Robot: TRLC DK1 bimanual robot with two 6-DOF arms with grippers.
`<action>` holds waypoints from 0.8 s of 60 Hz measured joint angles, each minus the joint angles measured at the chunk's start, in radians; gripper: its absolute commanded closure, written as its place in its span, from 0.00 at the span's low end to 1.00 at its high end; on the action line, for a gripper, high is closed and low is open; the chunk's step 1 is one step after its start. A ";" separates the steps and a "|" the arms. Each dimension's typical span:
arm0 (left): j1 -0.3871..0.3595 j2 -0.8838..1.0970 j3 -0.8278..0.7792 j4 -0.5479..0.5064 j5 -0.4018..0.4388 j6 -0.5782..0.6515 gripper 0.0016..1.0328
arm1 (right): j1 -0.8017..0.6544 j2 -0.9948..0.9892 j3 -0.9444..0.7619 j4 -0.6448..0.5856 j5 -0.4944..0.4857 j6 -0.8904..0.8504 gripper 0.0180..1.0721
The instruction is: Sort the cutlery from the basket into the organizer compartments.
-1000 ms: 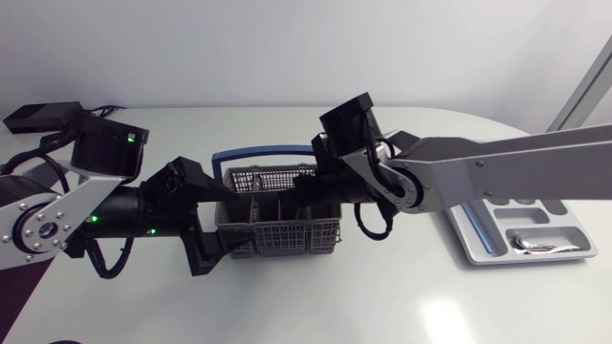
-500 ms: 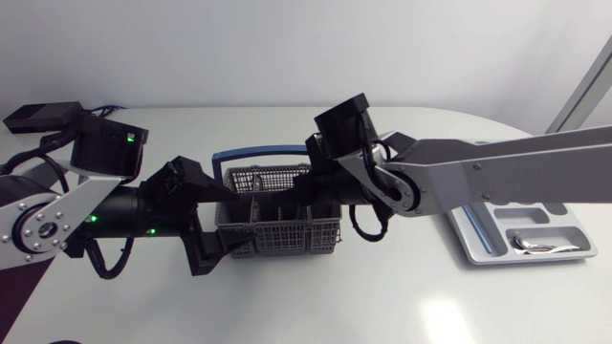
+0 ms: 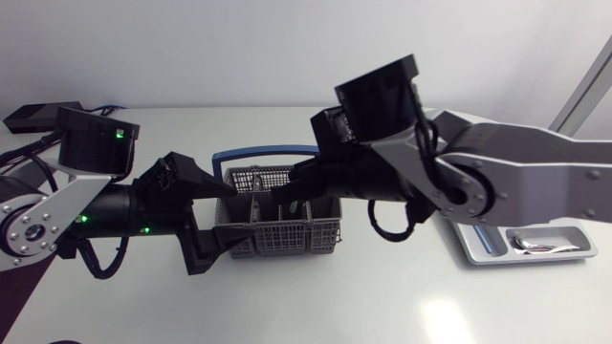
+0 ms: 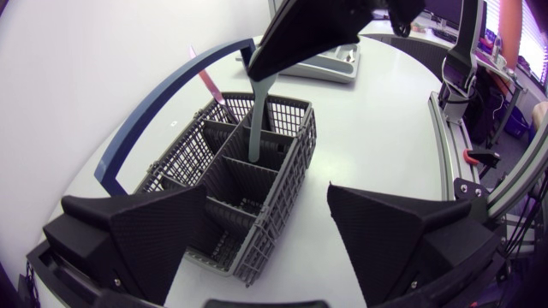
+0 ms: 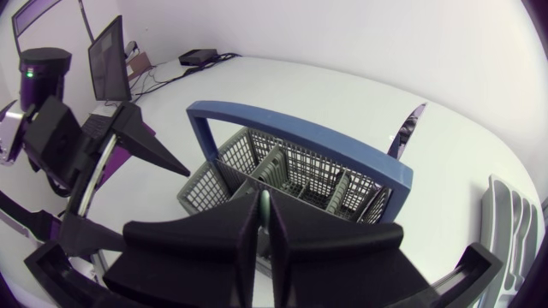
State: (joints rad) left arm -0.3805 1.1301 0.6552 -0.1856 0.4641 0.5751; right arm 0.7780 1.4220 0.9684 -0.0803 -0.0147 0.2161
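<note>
Right gripper [image 3: 284, 194] clamps a pale cutlery handle [image 4: 259, 120] standing in the centre-frame basket [image 3: 287, 234], likely to lift it toward the organizer [image 3: 478, 250] at right; left gripper [image 3: 239, 216] is released, hovering by the basket end.

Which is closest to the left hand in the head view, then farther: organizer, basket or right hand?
1. basket: just beyond the fingertips of the left hand.
2. right hand: over the basket's middle.
3. organizer: far right.

Robotics lab, L arm [image 3: 105, 205] w/ green LEDs, R arm [image 3: 516, 182], plain white table [image 3: 382, 301]
</note>
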 measured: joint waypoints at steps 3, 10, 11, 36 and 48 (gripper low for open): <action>0.000 -0.002 0.000 -0.003 0.000 0.000 0.06 | 0.000 -0.035 0.002 -0.031 -0.022 -0.001 0.95; 0.000 -0.018 0.000 -0.021 0.000 -0.001 0.05 | -0.008 -0.093 0.011 -0.112 -0.085 -0.003 0.95; 0.000 -0.020 0.000 -0.024 0.000 -0.001 0.05 | -0.010 -0.102 0.014 -0.128 -0.091 -0.003 0.95; 0.000 -0.075 0.001 -0.091 -0.001 -0.004 0.05 | -0.235 -0.356 0.057 -0.357 -0.225 -0.003 0.95; -0.002 -0.077 0.003 -0.107 -0.001 -0.004 0.05 | -0.441 -0.478 0.030 -0.452 -0.286 -0.027 0.95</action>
State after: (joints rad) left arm -0.3828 1.0531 0.6582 -0.2924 0.4633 0.5713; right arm 0.3374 0.9440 0.9985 -0.5320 -0.3012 0.1894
